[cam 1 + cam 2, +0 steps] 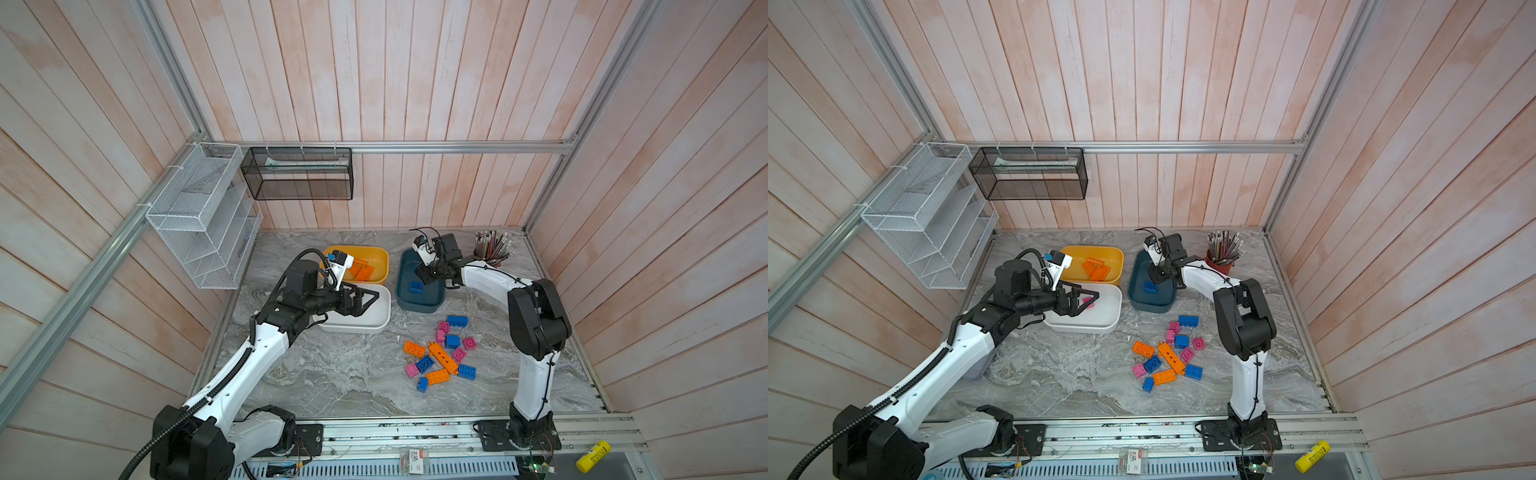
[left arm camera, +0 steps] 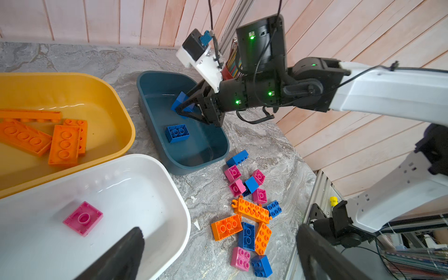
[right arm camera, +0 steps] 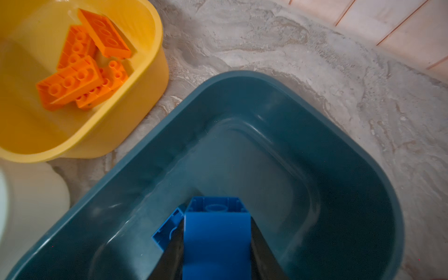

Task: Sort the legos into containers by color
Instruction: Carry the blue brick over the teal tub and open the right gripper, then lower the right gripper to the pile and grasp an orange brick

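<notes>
My right gripper (image 3: 215,220) is shut on a blue brick (image 3: 217,232) and holds it low inside the dark teal tub (image 3: 339,135). Another blue brick (image 2: 177,132) lies on that tub's floor. My left gripper (image 2: 220,232) hangs open and empty above the white tub (image 2: 179,201), where one pink brick (image 2: 83,218) lies. The yellow tub (image 1: 376,251) holds several orange bricks (image 3: 77,80). A loose pile of orange, blue and pink legos (image 1: 440,353) sits on the marble table in front of the teal tub (image 1: 409,303), near the right arm.
A red pencil cup (image 1: 492,253) stands at the back right, just behind the right arm's wrist. A white wire basket (image 1: 199,216) and a black mesh basket (image 1: 297,174) hang on the walls. An aluminium rail (image 1: 415,432) runs along the table's front edge.
</notes>
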